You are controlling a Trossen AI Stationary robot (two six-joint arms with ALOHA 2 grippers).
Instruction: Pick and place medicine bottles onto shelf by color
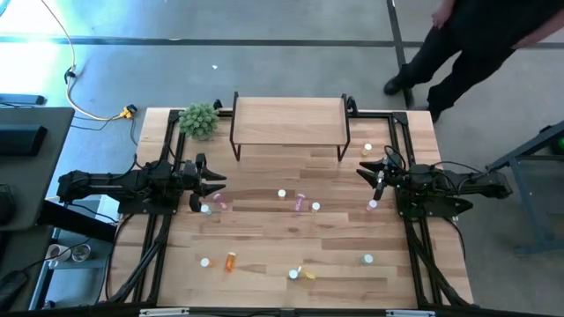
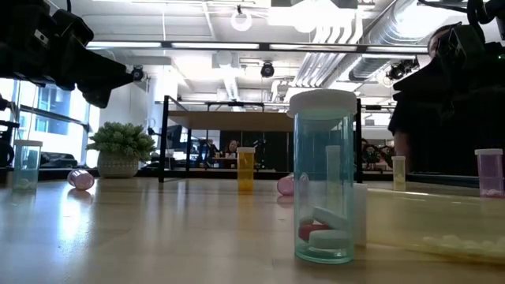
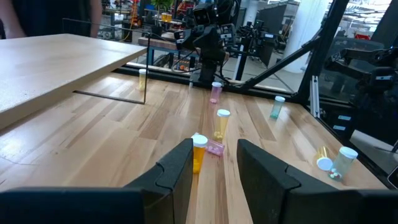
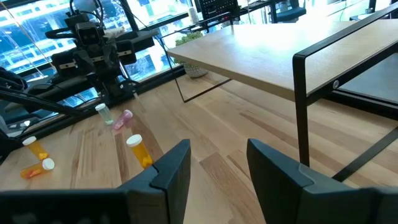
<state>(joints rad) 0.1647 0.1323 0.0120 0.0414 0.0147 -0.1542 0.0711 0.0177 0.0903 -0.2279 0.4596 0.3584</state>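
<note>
Spanning most of the high view, the table (image 1: 291, 238) carried the shelf (image 1: 288, 121) at its far edge, bare on top, with a plant (image 1: 199, 120) just beside the shelf's left end. Both arms hung low over the table on opposite sides, the left gripper (image 3: 213, 163) with its fingers a narrow gap apart and holding nothing, the right gripper (image 4: 217, 163) with its fingers parted and likewise empty. The bottles (image 1: 298, 202) were scattered across the table in front of the shelf, some upright and some on their sides, one blue-green bottle (image 2: 323, 177) standing closest to the low camera.
</note>
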